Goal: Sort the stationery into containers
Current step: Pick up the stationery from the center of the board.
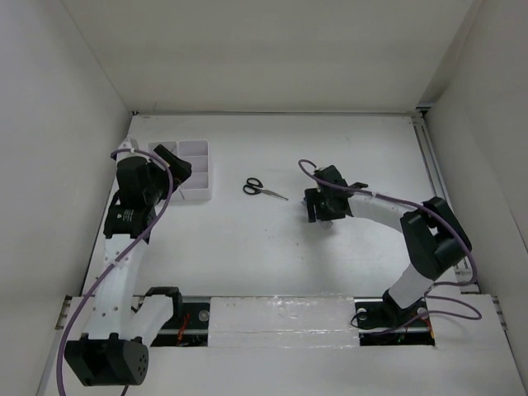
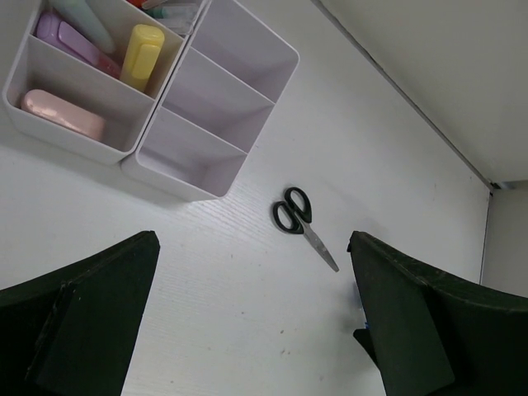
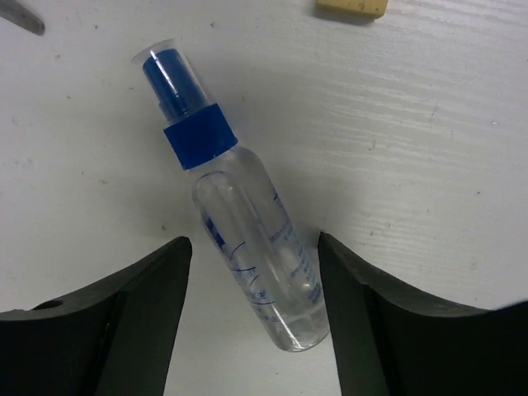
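Observation:
A clear tube with a blue cap point(image 3: 239, 223) lies flat on the table between the fingers of my right gripper point(image 3: 254, 243). The jaws stand open around its lower half, the right finger close against it, the left finger apart. In the top view this gripper point(image 1: 318, 210) hides the tube. Black-handled scissors point(image 1: 264, 189) point(image 2: 301, 223) lie mid-table. The white six-compartment tray point(image 1: 198, 195) point(image 2: 177, 181) sits at the far left. It holds a pink eraser point(image 2: 62, 114), a yellow highlighter point(image 2: 142, 56) and a purple highlighter point(image 2: 70, 37). My left gripper point(image 2: 252, 243) hovers open and empty beside the tray.
A tan block point(image 3: 351, 7) lies just beyond the tube, and the scissors' blade tip point(image 3: 21, 16) shows at the top left of the right wrist view. White walls enclose the table on three sides. The tray's right column point(image 2: 239, 70) holds nothing.

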